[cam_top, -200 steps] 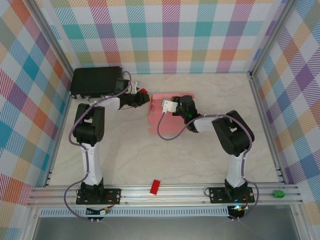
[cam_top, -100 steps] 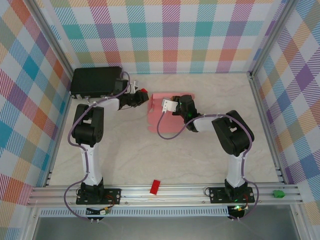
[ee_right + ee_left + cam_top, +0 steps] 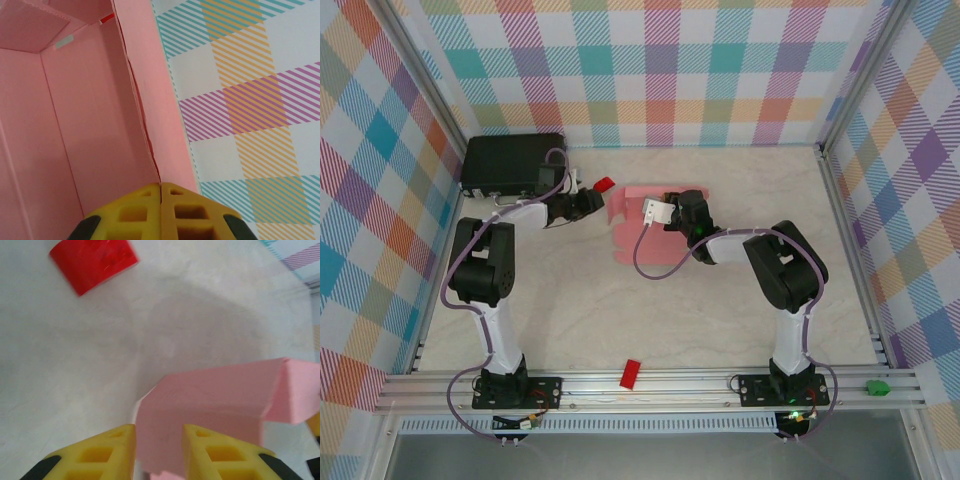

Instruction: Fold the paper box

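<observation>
The light-pink paper box (image 3: 642, 240) stands partly raised in the middle of the table, with its walls up. My right gripper (image 3: 667, 211) is shut on the top edge of one wall; in the right wrist view the fingertips (image 3: 161, 186) pinch the doubled pink card (image 3: 100, 125) and the box's inside opens to the left. My left gripper (image 3: 594, 204) is just left of the box and open. Its yellow fingers (image 3: 112, 442) stand apart, and a pink flap (image 3: 210, 400) shows in the gap just beyond them (image 3: 159, 440).
A small red block (image 3: 604, 184) lies on the table between the left gripper and the back wall, seen too from the left wrist (image 3: 94, 262). A black case (image 3: 515, 163) sits at the back left. Another red block (image 3: 631, 373) and a green piece (image 3: 876, 386) rest on the front rail.
My left arm has drawn back to the left, away from the box, which uncovers the red block behind it. The right gripper and the box have stayed where they were.
</observation>
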Tool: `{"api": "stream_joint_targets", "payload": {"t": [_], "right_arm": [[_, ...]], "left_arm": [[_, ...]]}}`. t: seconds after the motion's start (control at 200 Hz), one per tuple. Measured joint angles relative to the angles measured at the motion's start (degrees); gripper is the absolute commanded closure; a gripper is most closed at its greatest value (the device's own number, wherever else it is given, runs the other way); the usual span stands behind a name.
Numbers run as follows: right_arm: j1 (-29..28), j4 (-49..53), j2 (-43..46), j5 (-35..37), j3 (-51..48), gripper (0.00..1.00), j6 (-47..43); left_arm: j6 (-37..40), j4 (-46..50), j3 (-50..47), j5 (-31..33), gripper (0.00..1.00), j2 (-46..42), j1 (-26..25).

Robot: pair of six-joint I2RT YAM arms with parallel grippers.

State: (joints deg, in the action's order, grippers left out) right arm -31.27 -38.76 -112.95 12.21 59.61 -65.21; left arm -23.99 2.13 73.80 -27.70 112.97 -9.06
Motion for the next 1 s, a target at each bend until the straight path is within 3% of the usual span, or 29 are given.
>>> {"api": "stream_joint_targets", "payload": {"t": [0.215, 0.46, 1.0], "right_arm": [[0.00, 0.04, -0.07, 0.04, 0.22, 0.95, 0.00], [-0.48, 0.74, -1.03, 0.44, 1.70, 0.95, 0.00], [-0.68, 1.33, -1.05, 1.97, 2.12, 0.95, 0.00]], "left_arm": [[-1.11, 0.98, -0.46, 1.09, 0.72, 1.53, 0.00], [-1.99, 2.27, 1.95, -1.84, 0.76, 6.58, -1.20], [-6.36, -1.90, 2.23, -7.93, 0.76, 6.88, -2.12]]}}
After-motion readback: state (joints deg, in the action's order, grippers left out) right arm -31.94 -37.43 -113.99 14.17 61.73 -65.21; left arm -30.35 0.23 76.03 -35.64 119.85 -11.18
